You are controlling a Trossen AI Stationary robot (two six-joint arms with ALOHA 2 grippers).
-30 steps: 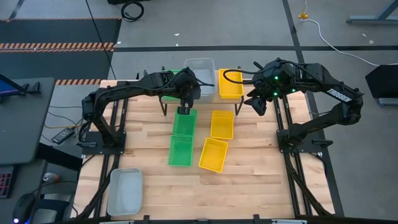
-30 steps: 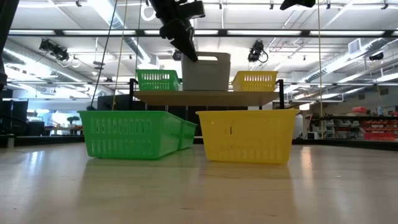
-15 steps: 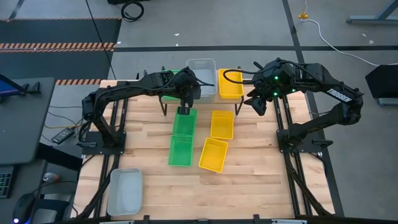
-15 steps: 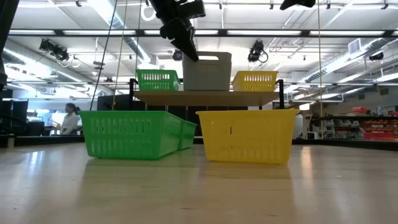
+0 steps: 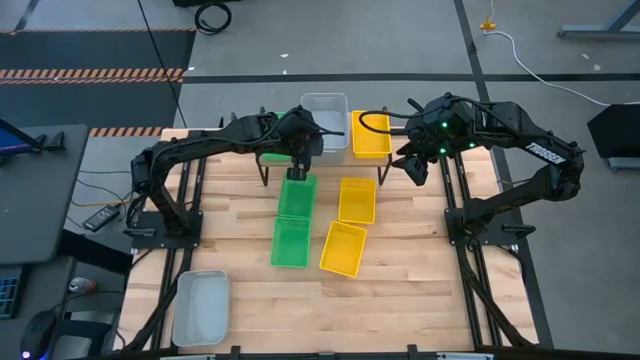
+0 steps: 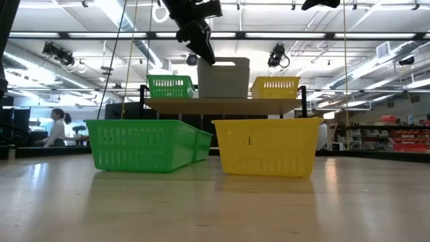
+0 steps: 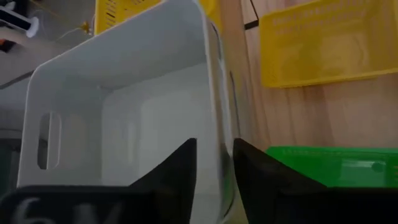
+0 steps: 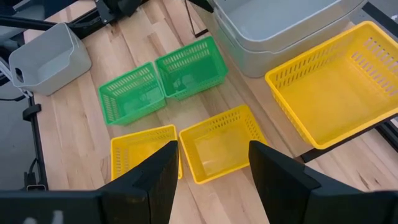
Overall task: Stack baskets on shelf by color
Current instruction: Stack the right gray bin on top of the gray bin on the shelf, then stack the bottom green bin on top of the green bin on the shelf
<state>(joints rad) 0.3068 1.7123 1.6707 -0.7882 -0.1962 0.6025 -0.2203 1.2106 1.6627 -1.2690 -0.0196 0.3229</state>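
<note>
Left claw [image 7: 214, 171] astride grey basket [image 7: 124, 106] wall

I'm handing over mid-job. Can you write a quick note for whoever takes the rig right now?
Left hand: at the rim of the grey stack on the shelf.
Right hand: open, empty, in the air off the shelf's yellow end.
Done: the shelf holds one green basket, two greys stacked, and one yellow basket.
Left: five on the table. These are two greens, two yellows and a lone grey at the near left corner. Each goes on its own colour.
</note>
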